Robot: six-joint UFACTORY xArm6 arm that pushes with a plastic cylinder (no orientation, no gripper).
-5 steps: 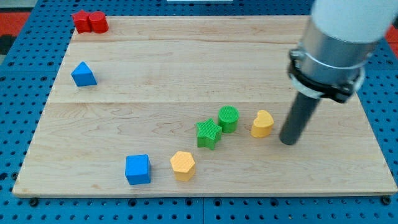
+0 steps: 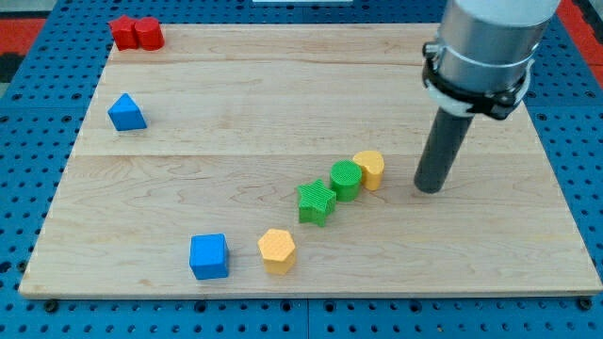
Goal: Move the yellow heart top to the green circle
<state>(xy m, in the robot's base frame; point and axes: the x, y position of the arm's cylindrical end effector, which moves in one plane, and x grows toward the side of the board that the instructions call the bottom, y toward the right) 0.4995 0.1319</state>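
Camera view: you've got the yellow heart-shaped block (image 2: 370, 169) sitting against the upper-right side of the ribbed green round block (image 2: 346, 180), touching or all but touching; the green star block (image 2: 316, 201) sits just at the circle's lower left. The tool is a plain dark rod with nothing that opens or grips, so it holds nothing; my tip (image 2: 430, 188) rests on the pale wooden bench (image 2: 283, 104) to the view's right of the heart, apart from it, a clear gap between. Judging from this, the heart is beside the circle, not yet above it toward the view's top. To finish well, you'd bring the tip round below the heart's lower right and nudge it up and slightly left, in short strokes, keeping contact off the circle so it doesn't shift into the star. Risk: a push straight left jams heart into circle and drags both. Yellow hexagon block (image 2: 277, 250), blue cube (image 2: 208, 256), blue triangle block (image 2: 126, 112) and the two red blocks (image 2: 136, 33) are well apart, no concern.
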